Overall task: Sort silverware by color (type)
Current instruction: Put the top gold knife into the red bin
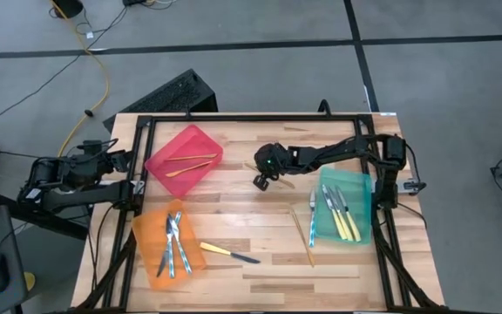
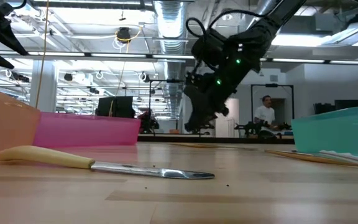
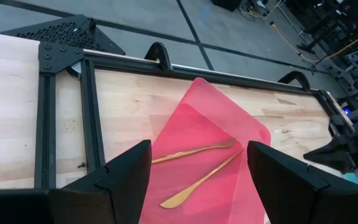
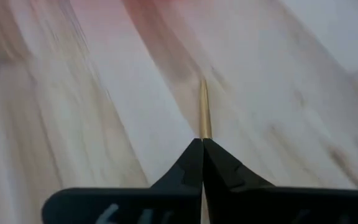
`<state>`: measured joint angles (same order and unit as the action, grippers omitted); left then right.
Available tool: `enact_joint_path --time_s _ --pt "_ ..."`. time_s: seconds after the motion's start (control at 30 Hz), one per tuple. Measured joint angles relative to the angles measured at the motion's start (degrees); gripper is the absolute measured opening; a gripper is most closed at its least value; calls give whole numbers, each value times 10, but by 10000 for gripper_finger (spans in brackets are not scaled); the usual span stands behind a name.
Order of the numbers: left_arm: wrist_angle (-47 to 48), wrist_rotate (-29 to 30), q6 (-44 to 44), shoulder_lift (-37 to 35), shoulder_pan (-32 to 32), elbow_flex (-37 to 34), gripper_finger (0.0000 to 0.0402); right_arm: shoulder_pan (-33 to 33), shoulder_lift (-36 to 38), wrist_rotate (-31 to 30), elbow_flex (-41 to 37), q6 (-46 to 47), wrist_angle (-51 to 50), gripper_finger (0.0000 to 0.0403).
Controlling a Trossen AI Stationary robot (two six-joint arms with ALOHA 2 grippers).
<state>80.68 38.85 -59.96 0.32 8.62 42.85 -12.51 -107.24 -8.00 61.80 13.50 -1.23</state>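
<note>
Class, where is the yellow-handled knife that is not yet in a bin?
In the high view, the yellow-handled knife lies on the table's near side, just right of the orange bin, apart from it.

A light wooden tabletop fills the middle of the high view. A black metal frame runs around its edges. A red bin sits at the upper left, an orange bin at the lower left, and a green bin on the right. A yellow cable lies on the grey floor at the upper left. In the low view, a person stands far back in the room.
</note>
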Motion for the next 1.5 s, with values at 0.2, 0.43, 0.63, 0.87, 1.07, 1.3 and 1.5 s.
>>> enact_joint_path --time_s 0.2,0.43,0.63,0.87,1.07,1.3,1.5 --pt "0 0 0 0 0 0 247 0 1 -1 37 -34 3 54" --pt "0 0 10 0 0 0 247 -10 -11 1 40 -64 7 127" --pt "0 2 10 0 0 0 247 -28 -53 6 39 -75 47 204" --pt "0 -2 11 0 0 0 247 -30 -107 5 39 -80 104 221" --pt "0 -6 19 0 0 0 247 -25 -146 0 37 -63 118 207" --pt "1 -10 19 0 0 0 247 -4 -172 -38 18 -28 147 188" --pt "1 -15 19 0 0 0 247 17 -173 -80 -2 7 181 172"
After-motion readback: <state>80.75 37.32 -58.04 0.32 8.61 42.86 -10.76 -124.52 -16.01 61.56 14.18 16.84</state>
